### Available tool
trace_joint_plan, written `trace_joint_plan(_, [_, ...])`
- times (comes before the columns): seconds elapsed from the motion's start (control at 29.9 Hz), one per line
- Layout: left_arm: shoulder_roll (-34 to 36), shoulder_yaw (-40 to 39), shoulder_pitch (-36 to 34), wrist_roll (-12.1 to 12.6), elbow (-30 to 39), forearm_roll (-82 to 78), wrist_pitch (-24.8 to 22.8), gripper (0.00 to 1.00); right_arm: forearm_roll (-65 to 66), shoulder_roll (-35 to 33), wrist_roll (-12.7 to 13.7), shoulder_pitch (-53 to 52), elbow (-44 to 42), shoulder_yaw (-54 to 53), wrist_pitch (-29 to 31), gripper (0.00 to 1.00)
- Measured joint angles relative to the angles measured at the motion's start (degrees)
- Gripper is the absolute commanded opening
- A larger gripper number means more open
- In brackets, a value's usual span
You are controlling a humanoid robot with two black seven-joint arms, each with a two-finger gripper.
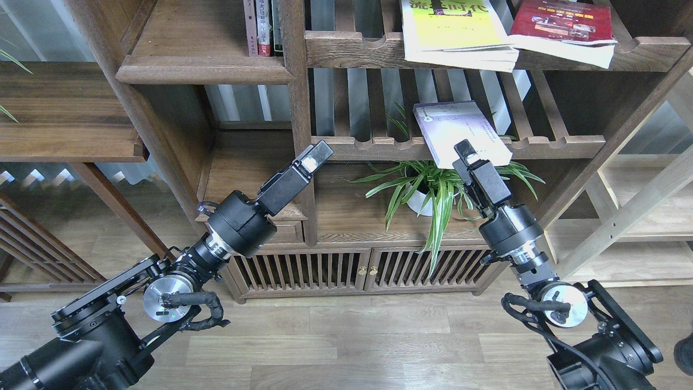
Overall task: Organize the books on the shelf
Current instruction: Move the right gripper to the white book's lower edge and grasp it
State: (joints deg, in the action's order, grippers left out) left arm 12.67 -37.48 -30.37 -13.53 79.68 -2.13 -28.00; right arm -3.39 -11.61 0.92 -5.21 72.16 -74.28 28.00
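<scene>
A pale lavender book lies flat on the lower slatted rack, its front corner hanging over the rail. My right gripper points up at that front edge, tip at or just under it; its fingers cannot be told apart. A yellow-green book and a dark red book lie on the upper slatted rack. The solid dark-brown shelf is at the upper left, with a few upright books at its right end. My left gripper hangs empty in front of the bookcase post, its jaws unclear.
A spider plant in a white pot stands under the lavender book, close to my right arm. A low cabinet with slatted doors is below. A pale light-wood rack stands at the right and a dark side shelf at the left.
</scene>
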Motion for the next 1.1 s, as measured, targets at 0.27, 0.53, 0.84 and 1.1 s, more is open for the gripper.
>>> trace_joint_plan(0.27, [0.2,-0.4,-0.1,0.0,-0.1,0.0,0.0,1.00,-3.2,-0.1,-0.5,1.9,-0.3,-0.2,0.0,0.99])
trace_joint_plan(0.53, [0.5,-0.7,0.0,-0.1,-0.1,0.0,0.0,1.00,-11.7,-0.1,-0.6,1.8,-0.4,-0.2,-7.1,0.99])
trace_joint_plan(0.84, [0.6,-0.2,0.2,0.1,-0.1,0.0,0.0,1.00,-16.6,0.1,-0.5,1.4,-0.9,0.6,-13.9,0.98])
trace_joint_plan(1.1, [0.5,0.4,0.3,0.1,-0.1,-3.0,0.0,1.00,-18.6,1.4,-0.2,-1.4,-3.1,0.9,-17.7,0.92])
